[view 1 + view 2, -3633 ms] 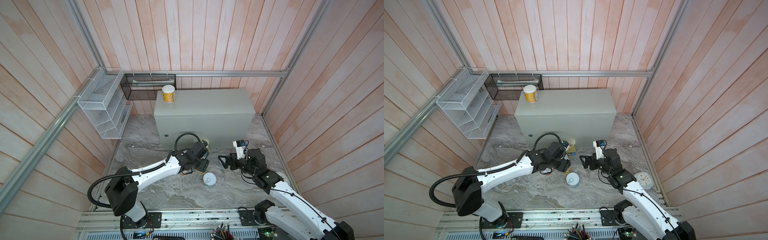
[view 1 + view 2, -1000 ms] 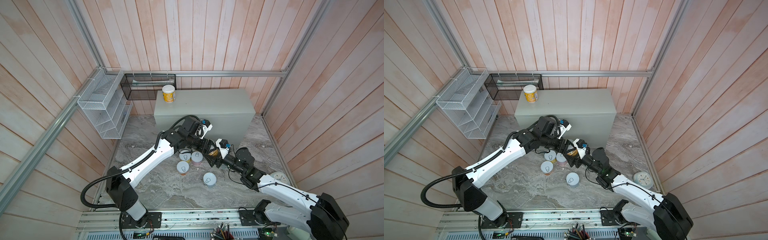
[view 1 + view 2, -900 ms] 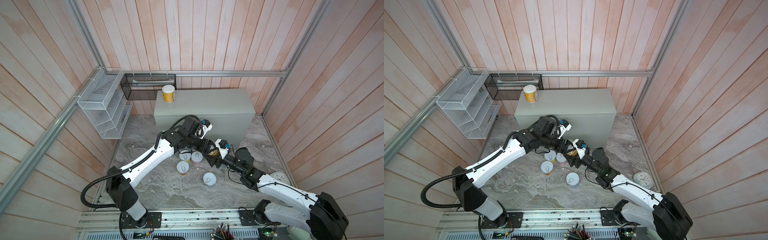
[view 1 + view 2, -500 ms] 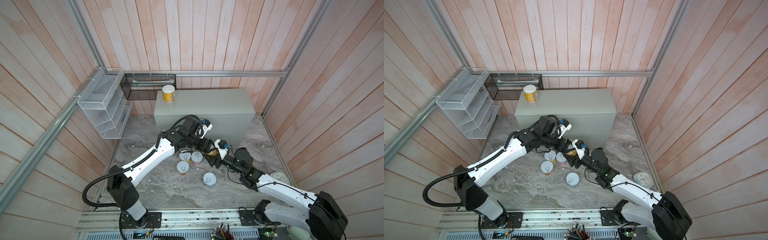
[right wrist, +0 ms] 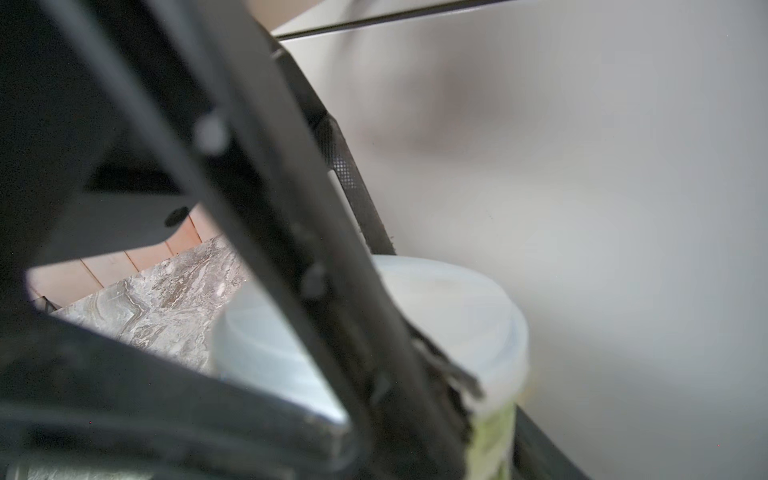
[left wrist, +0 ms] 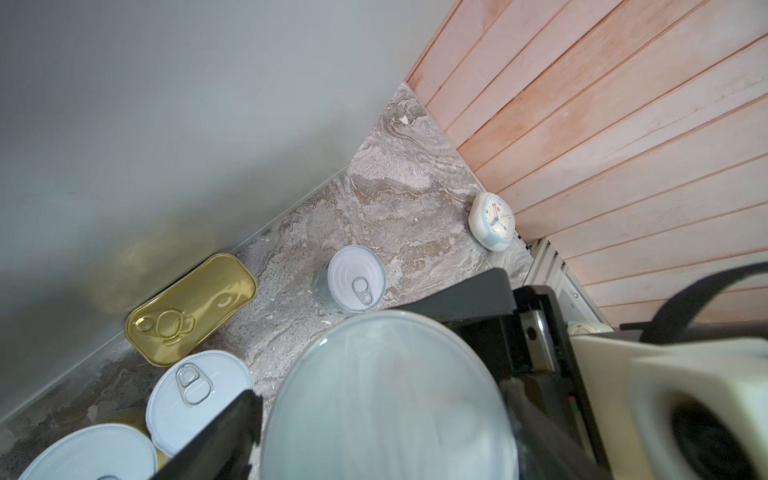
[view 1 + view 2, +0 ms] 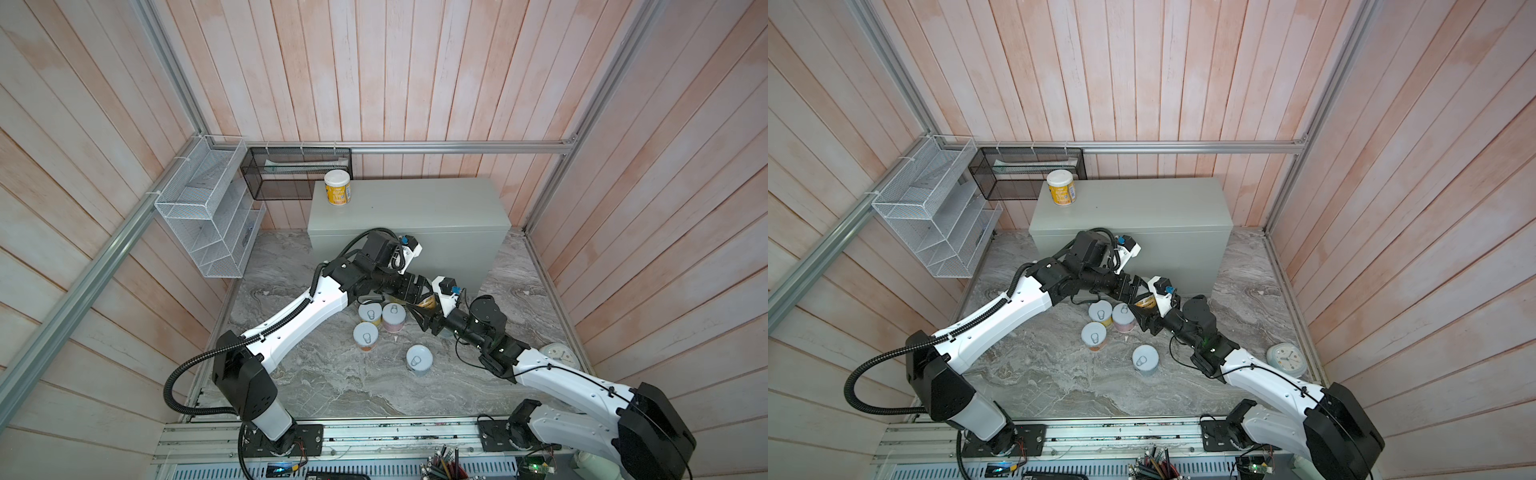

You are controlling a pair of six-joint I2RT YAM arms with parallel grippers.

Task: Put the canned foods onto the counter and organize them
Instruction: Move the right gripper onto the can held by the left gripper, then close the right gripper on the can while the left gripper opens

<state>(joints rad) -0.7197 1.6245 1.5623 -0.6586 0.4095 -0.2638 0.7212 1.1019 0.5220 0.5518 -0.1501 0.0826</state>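
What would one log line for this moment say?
left gripper, right gripper: both at raised can, grip unclear | counter: one yellow can | floor: other cans, gold tin

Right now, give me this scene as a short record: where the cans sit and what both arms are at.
placed: one yellow-label can upright on the counter, back left corner
at the arms: raised can between left fingers and right fingers, before the counter; which grips, cannot tell
waiting: four round cans upright on the marble; gold tin flat against the counter's foot
other: clock by the right wall
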